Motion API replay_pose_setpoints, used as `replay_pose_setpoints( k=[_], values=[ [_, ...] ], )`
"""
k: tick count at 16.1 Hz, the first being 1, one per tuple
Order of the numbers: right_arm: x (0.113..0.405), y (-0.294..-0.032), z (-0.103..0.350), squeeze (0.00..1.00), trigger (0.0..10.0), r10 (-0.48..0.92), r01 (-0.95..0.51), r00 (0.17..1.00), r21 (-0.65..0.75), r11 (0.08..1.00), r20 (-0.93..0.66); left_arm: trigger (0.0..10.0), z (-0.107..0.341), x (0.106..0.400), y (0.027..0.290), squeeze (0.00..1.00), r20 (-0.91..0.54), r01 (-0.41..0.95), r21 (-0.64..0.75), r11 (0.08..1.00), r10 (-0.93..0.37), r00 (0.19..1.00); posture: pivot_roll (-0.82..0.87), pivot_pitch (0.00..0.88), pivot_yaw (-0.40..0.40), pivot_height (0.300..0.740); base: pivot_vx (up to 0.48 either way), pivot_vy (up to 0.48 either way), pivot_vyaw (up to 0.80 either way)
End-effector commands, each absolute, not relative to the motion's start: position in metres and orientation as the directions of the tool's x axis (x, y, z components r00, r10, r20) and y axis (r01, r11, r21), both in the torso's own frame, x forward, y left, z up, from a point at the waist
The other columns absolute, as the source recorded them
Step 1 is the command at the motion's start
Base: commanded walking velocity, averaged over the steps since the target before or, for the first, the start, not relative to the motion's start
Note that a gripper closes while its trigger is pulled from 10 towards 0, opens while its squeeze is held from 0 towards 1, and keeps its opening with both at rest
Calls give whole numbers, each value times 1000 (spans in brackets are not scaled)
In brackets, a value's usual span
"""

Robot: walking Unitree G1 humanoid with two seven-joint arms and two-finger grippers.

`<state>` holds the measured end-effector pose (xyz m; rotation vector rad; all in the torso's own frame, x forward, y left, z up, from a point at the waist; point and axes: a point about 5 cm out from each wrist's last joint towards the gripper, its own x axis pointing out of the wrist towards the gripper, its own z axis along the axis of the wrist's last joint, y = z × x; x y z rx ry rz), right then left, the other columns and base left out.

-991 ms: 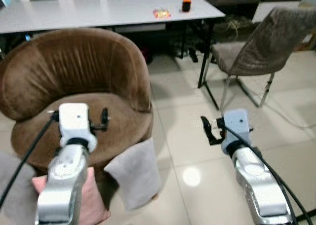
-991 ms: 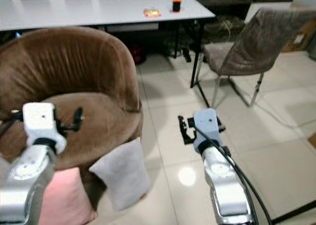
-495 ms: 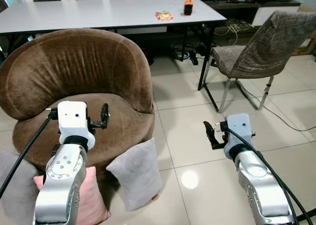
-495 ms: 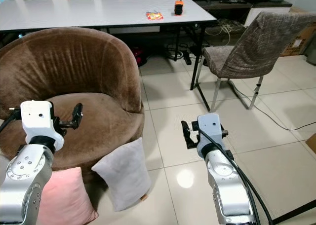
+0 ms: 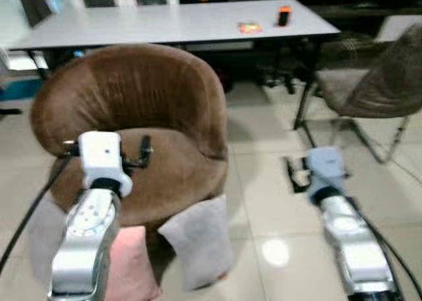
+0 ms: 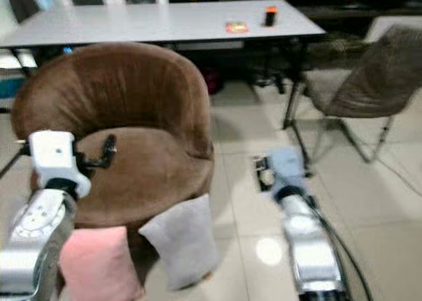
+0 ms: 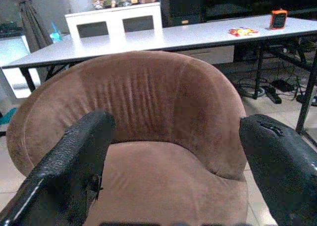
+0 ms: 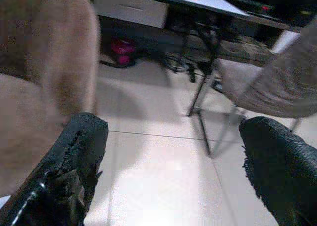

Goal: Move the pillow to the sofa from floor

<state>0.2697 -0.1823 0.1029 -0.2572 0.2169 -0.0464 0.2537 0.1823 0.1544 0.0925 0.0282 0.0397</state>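
A grey pillow (image 5: 198,248) stands on the tiled floor, leaning against the front of the round brown sofa (image 5: 132,96). A pink pillow (image 5: 132,268) lies on the floor to its left, partly behind my left arm. My left gripper (image 5: 142,152) hangs open over the sofa seat (image 7: 163,176) and holds nothing. My right gripper (image 5: 293,172) is open above bare floor tiles (image 8: 163,171), to the right of the sofa and past the grey pillow. Both pillows sit below and nearer to me than the grippers.
A long white table (image 5: 178,24) stands behind the sofa with an orange object (image 5: 284,15) and a snack packet (image 5: 249,28) on it. A grey fabric chair (image 5: 376,83) is at the right. Another grey cushion (image 5: 39,232) lies at the lower left. Cables (image 8: 178,62) run under the table.
The whole picture has shifted right and blurred, so the camera has turned left. Both arms have moved with the camera, and the pillows have not moved.
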Motion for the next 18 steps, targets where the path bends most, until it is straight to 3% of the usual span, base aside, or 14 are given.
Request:
replay_pose_setpoints(
  k=[1, 9, 11, 18],
  values=[
    [275, -174, 109, 0, 10000, -34, -9, 981, -216, 976, -191, 10000, 158, 256, 187, 0, -15, -50, 107, 993, 52, 999, -106, 0, 20, 740, 292, 0, 0],
    [283, -171, 123, 0, 10000, -8, -21, 990, -205, 979, -139, 10000, 159, 253, 189, 0, -11, -89, 129, 988, 91, 996, -103, 0, -8, 740, 65, 0, 0],
    [283, -169, 125, 0, 10000, 21, -48, 991, -204, 978, -131, 10000, 159, 251, 190, 0, -4, -104, 130, 986, 106, 994, -111, 0, -9, 740, 0, 0, 550],
    [284, -160, 125, 0, 10000, 65, -90, 989, -197, 976, -133, 10000, 159, 248, 191, 0, -5, -128, 146, 981, 130, 992, -94, 0, -24, 740, 0, -406, 674]
  ],
)
